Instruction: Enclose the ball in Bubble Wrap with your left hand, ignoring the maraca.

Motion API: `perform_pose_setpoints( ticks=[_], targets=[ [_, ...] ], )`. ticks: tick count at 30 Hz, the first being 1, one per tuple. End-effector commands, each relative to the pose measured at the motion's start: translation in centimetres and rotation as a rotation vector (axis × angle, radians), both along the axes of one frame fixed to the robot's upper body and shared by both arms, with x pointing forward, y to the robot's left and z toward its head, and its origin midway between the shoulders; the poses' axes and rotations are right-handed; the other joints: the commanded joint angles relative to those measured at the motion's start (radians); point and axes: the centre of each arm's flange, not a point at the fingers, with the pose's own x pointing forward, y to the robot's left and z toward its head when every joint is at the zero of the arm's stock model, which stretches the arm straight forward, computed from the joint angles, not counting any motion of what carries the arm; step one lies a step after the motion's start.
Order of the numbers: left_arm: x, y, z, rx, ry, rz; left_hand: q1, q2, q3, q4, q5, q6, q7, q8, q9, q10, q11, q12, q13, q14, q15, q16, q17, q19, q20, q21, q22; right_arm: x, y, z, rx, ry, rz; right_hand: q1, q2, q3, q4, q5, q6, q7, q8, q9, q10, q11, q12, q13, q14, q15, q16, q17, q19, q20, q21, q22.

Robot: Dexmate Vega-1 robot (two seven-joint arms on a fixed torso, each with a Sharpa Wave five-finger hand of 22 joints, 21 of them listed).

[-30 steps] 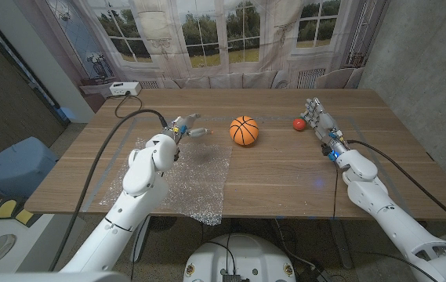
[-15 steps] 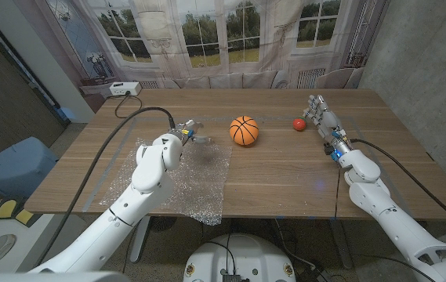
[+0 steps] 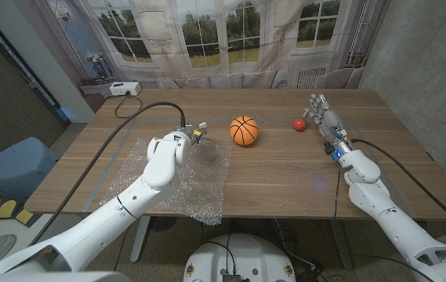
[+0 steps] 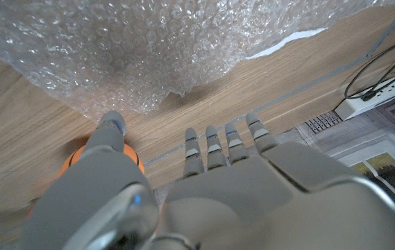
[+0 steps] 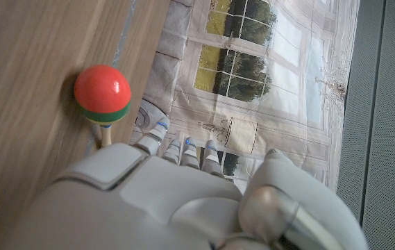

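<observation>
The orange ball (image 3: 244, 130) with black lines sits on the wooden table (image 3: 285, 172) past its middle. Bubble Wrap (image 3: 182, 178) lies spread on the near left part, also seen as Bubble Wrap (image 4: 148, 48) in the left wrist view. My left hand (image 3: 193, 135) hovers over the sheet's far right corner, a short way left of the ball, fingers (image 4: 218, 142) straight and holding nothing. A sliver of the ball (image 4: 76, 157) shows behind its thumb. The red maraca (image 3: 299, 124) (image 5: 101, 94) lies at the far right. My right hand (image 3: 322, 117) stands beside it, fingers apart, empty.
A white power strip (image 3: 125, 88) and its cable lie at the table's far left corner. A black cable (image 3: 140, 113) arcs from my left arm over the table. A blue chair (image 3: 11, 164) stands left of the table. A grey wall runs along the right.
My left arm has swung right, bringing the hand closer to the ball over the wrap's far corner. The ball, maraca and right hand have stayed put.
</observation>
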Motion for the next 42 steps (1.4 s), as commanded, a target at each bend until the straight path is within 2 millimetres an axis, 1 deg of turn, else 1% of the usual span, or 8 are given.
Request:
perform_pose_setpoints(
  ticks=[1,9,17,23,27,29,34,42],
  targets=[
    [0.1,-1.8,0.4,0.176,-0.005,0.069,0.021,0.000,-0.005,0.003,0.008,0.029,-0.012,0.010,0.006,0.006,-0.014,-0.004,0.003,-0.002,-0.002,-0.003,0.001,-0.002,-0.002,-0.002,0.001,0.1,-0.4,-0.1,0.019,-0.009,-0.007,-0.002,-0.004,0.000,-0.006,0.004,0.005,-0.007,0.003,0.002,0.006,0.002,0.006,0.006,0.005,0.003,0.004,0.003,0.007,-0.001,0.006,0.002],
    [0.5,-2.6,0.2,0.205,0.021,0.044,0.020,-0.029,-0.028,0.011,0.010,-0.019,-0.026,-0.023,0.006,-0.022,-0.002,-0.022,0.004,-0.021,0.005,-0.012,0.003,-0.008,-0.004,-0.009,0.001,0.1,-0.5,-0.2,0.026,-0.007,-0.005,-0.003,-0.004,0.000,-0.006,0.004,0.007,-0.007,0.003,0.002,0.008,0.002,0.006,0.006,0.007,0.002,0.004,0.003,0.008,-0.002,0.006,0.002],
    [1.2,-3.0,0.2,0.174,0.135,0.008,-0.002,-0.060,-0.058,0.023,0.019,0.022,-0.027,-0.017,0.008,-0.050,0.007,-0.036,0.006,-0.062,0.023,-0.023,0.006,-0.019,-0.003,-0.017,0.001,0.2,-0.7,-0.2,0.025,-0.010,-0.006,-0.004,-0.003,0.000,-0.006,0.004,0.007,-0.007,0.002,0.002,0.010,0.004,0.006,0.006,0.008,0.002,0.004,0.003,0.008,-0.002,0.006,0.002],
    [1.5,-3.6,0.2,0.188,0.162,-0.009,-0.004,-0.072,-0.074,0.026,0.030,0.075,-0.067,-0.005,0.008,-0.060,0.010,-0.042,0.006,-0.070,0.027,-0.021,0.006,-0.018,-0.001,-0.019,0.002,0.3,-0.8,-0.2,0.029,-0.007,-0.006,-0.004,-0.003,0.000,-0.006,0.004,0.008,-0.007,0.002,0.002,0.011,0.004,0.006,0.006,0.008,0.002,0.003,0.003,0.009,-0.002,0.005,0.002],
    [1.5,-4.3,0.2,0.245,0.143,0.009,0.000,-0.074,-0.076,0.024,0.033,0.073,-0.070,-0.008,0.008,-0.062,0.009,-0.043,0.006,-0.072,0.028,-0.021,0.006,-0.016,0.000,-0.019,0.002,0.4,-1.1,-0.2,0.033,-0.007,-0.012,-0.005,-0.003,0.000,-0.006,0.004,0.007,-0.008,0.002,0.002,0.011,0.003,0.006,0.006,0.010,0.003,0.004,0.003,0.010,-0.001,0.006,0.002],
    [1.4,-4.5,0.2,0.266,0.125,0.012,0.016,-0.074,-0.077,0.019,0.040,0.100,-0.054,-0.001,0.009,-0.059,0.003,-0.043,0.006,-0.071,0.027,-0.019,0.005,-0.011,-0.006,-0.019,0.001,0.4,-1.2,-0.3,0.042,-0.003,-0.013,-0.005,-0.003,0.000,-0.006,0.004,0.008,-0.008,0.002,0.002,0.012,0.003,0.006,0.006,0.011,0.003,0.004,0.003,0.010,-0.001,0.006,0.002],
    [1.2,-5.1,0.0,0.336,0.059,0.025,0.060,-0.056,-0.069,0.010,0.051,0.152,-0.068,0.013,0.011,-0.042,-0.008,-0.038,0.006,-0.055,0.014,-0.011,0.004,0.004,-0.012,-0.016,0.000,0.4,-1.4,-0.6,0.051,0.000,-0.016,-0.006,-0.002,0.000,-0.006,0.005,0.008,-0.008,0.002,0.002,0.013,0.004,0.006,0.006,0.013,0.004,0.005,0.004,0.011,0.001,0.006,0.002],
    [0.8,-6.0,-0.7,0.414,-0.040,0.033,0.105,-0.051,-0.063,0.000,0.058,0.195,-0.057,0.027,0.014,-0.016,-0.024,-0.031,0.006,-0.038,0.004,-0.007,0.002,0.012,-0.014,-0.017,-0.001,0.6,-1.7,-0.9,0.060,0.003,-0.023,-0.008,-0.002,-0.001,-0.005,0.005,0.010,-0.010,0.002,0.002,0.016,0.003,0.007,0.006,0.016,0.005,0.005,0.004,0.012,0.001,0.006,0.002]
  ],
)
